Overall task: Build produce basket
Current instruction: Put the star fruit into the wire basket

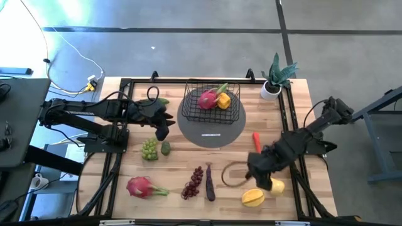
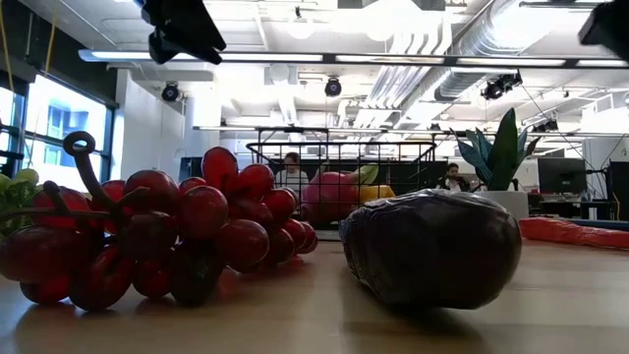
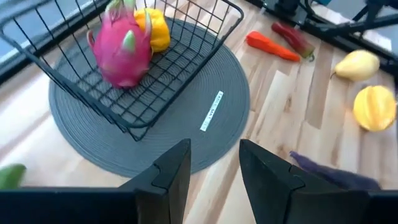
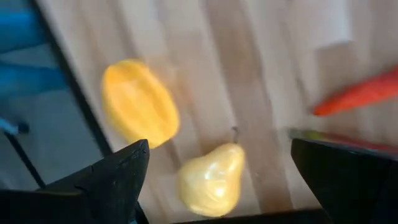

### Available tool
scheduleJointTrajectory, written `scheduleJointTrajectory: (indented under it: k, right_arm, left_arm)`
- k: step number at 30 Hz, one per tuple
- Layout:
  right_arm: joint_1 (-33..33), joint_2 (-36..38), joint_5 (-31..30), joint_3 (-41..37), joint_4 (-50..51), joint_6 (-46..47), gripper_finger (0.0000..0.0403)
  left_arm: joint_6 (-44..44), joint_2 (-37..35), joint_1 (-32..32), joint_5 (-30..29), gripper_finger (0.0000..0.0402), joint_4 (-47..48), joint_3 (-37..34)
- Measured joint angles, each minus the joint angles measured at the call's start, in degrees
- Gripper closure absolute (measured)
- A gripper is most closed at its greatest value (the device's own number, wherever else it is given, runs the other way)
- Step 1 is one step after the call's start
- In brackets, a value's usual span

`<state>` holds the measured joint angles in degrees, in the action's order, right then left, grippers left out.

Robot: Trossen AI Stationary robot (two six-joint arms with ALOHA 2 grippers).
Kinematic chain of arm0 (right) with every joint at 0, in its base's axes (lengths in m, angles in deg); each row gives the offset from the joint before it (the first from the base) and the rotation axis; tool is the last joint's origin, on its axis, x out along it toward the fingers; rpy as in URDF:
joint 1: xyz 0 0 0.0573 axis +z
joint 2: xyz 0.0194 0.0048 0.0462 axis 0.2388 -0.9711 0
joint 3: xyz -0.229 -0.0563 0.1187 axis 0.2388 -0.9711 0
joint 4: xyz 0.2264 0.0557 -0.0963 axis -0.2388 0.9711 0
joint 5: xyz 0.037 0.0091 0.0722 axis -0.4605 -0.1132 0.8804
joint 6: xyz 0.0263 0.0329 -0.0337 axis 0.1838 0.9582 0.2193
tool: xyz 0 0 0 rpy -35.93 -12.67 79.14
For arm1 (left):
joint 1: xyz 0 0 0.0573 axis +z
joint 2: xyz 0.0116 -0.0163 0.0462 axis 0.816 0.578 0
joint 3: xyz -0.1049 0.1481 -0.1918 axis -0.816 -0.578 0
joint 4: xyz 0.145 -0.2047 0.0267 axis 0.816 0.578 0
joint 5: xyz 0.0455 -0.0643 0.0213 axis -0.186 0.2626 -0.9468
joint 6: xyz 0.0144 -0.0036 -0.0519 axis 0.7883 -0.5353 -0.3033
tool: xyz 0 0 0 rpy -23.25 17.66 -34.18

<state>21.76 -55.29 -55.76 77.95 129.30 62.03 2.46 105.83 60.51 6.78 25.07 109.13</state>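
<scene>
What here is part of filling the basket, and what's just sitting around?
Job: basket; dragon fruit; green grapes; red grapes; eggplant; pear; yellow fruit; chili.
Bystanders: potted plant; grey disc.

In the low view, the red grapes (image 2: 147, 236) and the eggplant (image 2: 432, 246) are hiding part of the basket (image 2: 344, 162). The right gripper (image 1: 262, 171) is covering part of the pear (image 1: 276, 186) from above. The green thing (image 3: 11, 175) is being cut off at the left wrist picture's edge, too little showing to name.

Grey round mat (image 1: 212, 133), potted plant (image 1: 277, 76)
</scene>
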Motion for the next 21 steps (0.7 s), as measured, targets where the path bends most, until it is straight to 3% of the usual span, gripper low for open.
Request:
scheduleJointTrajectory:
  k: [10, 15, 21]
  right_arm:
    - [11.6, -0.6, -8.0, 0.0, -7.0, -4.1, 0.0029]
    - [13.9, -1.1, -11.3, 0.0, -8.4, -5.3, 0.0029]
    - [14.0, -4.4, -11.0, 0.0, -12.2, -8.2, 0.0029]
  left_arm:
    - [-4.1, 0.0, -1.5, 0.1, 0.0276, 0.3, 0.0]
    - [-5.5, 0.0, -2.7, 0.1, 0.0276, 0.3, 0.0]
    - [-5.8, 0.0, -3.7, 0.0, 0.0276, 0.3, 0.0]
